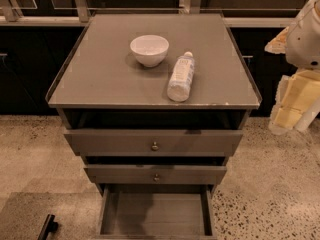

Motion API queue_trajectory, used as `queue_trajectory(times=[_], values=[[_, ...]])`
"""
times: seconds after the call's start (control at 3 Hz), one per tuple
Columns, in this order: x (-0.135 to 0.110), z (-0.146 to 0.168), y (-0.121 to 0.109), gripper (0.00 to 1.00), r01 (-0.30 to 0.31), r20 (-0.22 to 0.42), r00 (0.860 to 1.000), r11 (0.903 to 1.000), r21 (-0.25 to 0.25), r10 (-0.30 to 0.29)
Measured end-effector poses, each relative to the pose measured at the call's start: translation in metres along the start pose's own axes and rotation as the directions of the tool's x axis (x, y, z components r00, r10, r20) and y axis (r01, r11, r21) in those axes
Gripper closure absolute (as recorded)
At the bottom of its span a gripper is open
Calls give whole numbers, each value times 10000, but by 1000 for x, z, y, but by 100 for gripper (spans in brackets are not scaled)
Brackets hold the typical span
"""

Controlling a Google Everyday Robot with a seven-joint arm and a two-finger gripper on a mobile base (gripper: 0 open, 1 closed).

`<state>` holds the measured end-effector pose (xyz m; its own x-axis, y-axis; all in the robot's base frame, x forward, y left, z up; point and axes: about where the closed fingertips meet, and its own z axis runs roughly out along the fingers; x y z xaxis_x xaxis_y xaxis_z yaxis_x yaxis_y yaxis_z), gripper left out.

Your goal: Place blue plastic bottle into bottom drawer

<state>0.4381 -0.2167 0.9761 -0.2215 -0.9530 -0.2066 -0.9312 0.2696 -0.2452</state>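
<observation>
Lowest of 3, the grey-brown bottom drawer (pixel 155 214) is standing pulled out towards the camera, its plain flat tray in full view (the 2 knobbed drawers (pixel 154 145) above it are jutting out only slightly). On the grey counter (pixel 100 79), the small clear bluish plastic bottle with a white cap (pixel 181 77) is lying on its side. Its base is sitting near the front edge, and it is just beside the round white bowl (pixel 149 50), seemingly not touching it. At the right edge of the view, the robot's cream-and-white end effector (pixel 292 109) is hanging beside the cabinet, well apart from the bottle; whether it is spread or pressed together I cannot tell.

Risks, as I am judging them:
- A round bottle lying flat is liable to roll when nudged, towards the right edge or into the bowl.
- A low approach from the right is risking a knock on the counter's raised rim.
- The upper drawers are overhanging the tray's back, so a release too close in could be catching on them.
</observation>
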Motion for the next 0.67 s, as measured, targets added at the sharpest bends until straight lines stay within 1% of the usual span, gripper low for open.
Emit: queue_trajectory(times=[0.33, 0.67], values=[[0, 0, 0, 0, -1, 2, 10000, 10000, 3, 1], [-2, 3, -7, 0, -111, 264, 9996, 9994, 319, 103]])
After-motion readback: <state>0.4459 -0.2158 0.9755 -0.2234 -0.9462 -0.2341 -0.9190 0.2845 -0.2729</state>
